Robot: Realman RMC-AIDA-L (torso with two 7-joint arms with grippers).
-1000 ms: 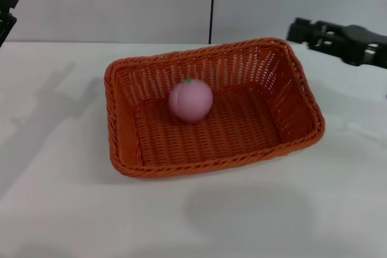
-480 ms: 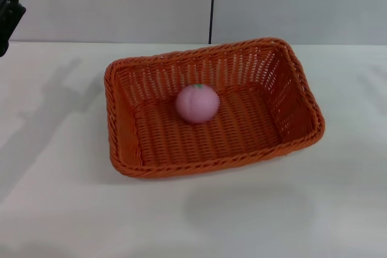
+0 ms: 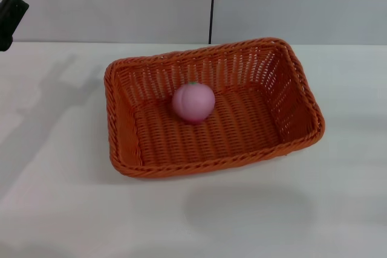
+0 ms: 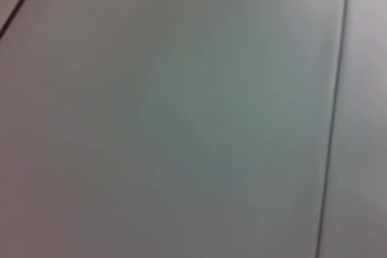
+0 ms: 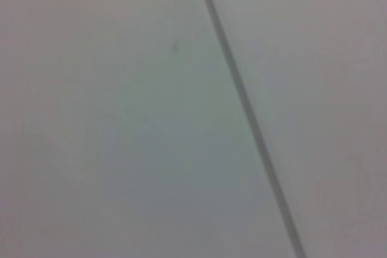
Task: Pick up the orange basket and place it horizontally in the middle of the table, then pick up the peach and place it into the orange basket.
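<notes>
The orange basket (image 3: pixel 290 98) lies lengthwise across the middle of the white table (image 3: pixel 60 179) in the head view. Inside it, slightly left of centre on the woven floor, rests the pale-pink peach (image 3: pixel 193 102), untouched by any gripper. My left gripper (image 3: pixel 11 5) shows only as a dark part at the far upper left edge, raised well away from the basket. My right gripper is out of view. Both wrist views show only a plain grey wall with a dark seam.
A grey wall with a vertical dark seam (image 3: pixel 212 4) stands behind the table. White tabletop surrounds the basket on all sides.
The right arm, visible at the upper right one second ago, has withdrawn out of view. The peach has rolled a little inside the basket, right and then back left.
</notes>
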